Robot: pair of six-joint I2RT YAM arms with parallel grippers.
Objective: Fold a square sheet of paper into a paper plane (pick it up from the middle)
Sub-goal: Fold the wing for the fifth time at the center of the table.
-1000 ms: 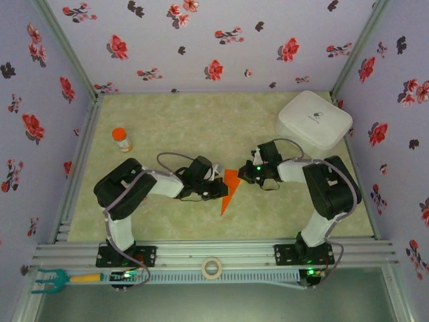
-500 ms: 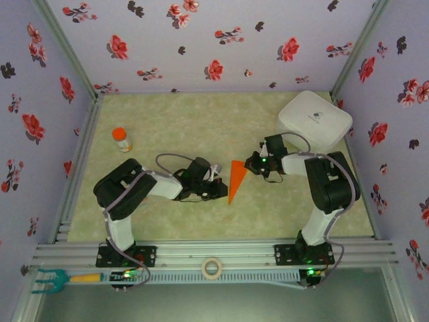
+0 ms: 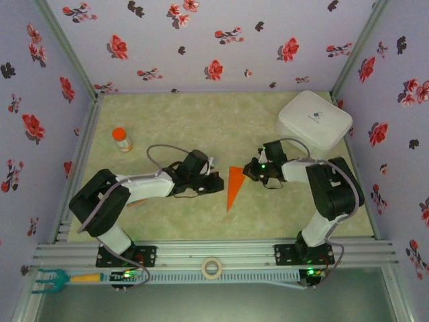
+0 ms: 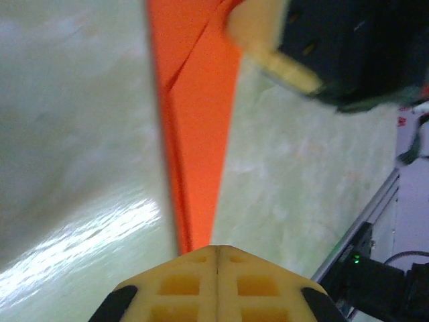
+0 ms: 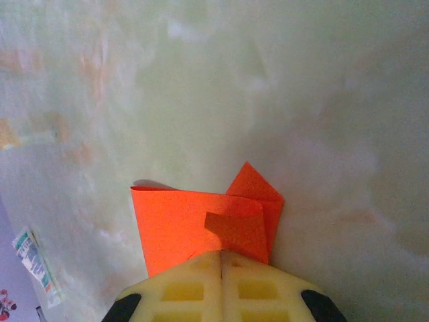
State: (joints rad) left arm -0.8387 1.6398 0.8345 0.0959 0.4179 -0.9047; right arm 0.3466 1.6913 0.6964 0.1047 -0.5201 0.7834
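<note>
The square sheet of paper (image 3: 233,186) is bright orange-red and folded into a slim pointed dart, lying on the mat with its wide end far and its point near. My left gripper (image 3: 220,182) is shut at the paper's left edge. In the left wrist view the paper (image 4: 198,127) runs as a narrow strip up from my closed left gripper (image 4: 216,251). My right gripper (image 3: 249,169) is shut at the wide end. In the right wrist view the paper's folded flaps (image 5: 201,225) stand just ahead of my closed right gripper (image 5: 221,255), which covers their near edge. Whether either gripper pinches the paper is hidden.
A white case (image 3: 314,119) sits at the back right. An orange-capped bottle (image 3: 121,139) stands at the left. A tape roll (image 3: 212,267) lies on the front rail. A small printed thing shows at the left edge of the right wrist view. Flowered walls close off three sides.
The paper shifted right and back, then slightly nearer, and now lies straighter. The right gripper moved with its wide end. The left arm's elbow swung out to the left and lower.
</note>
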